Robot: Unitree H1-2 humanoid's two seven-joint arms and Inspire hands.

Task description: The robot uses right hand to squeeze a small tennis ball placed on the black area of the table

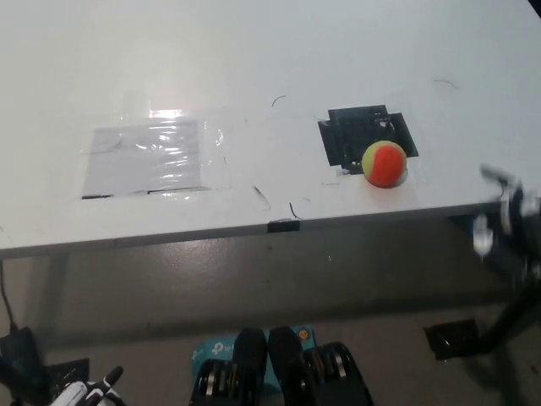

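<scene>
A small orange and yellow-green tennis ball (385, 163) sits on the white table (254, 68), at the near right corner of a black taped patch (359, 133). My black right hand (507, 211) shows blurred at the right edge of the picture, just off the table's front right corner and to the right of the ball, not touching it. How it is held is too smeared to read. My white left hand (84, 394) rests at the bottom left, far below the table edge, and only a small part of it shows.
A clear plastic sheet (152, 156) is taped flat on the table's left half. The table's front edge (169, 237) runs across the middle, with a short black tape strip (283, 225) on it. Grey floor lies below, with a dark plate (448, 338) at the right.
</scene>
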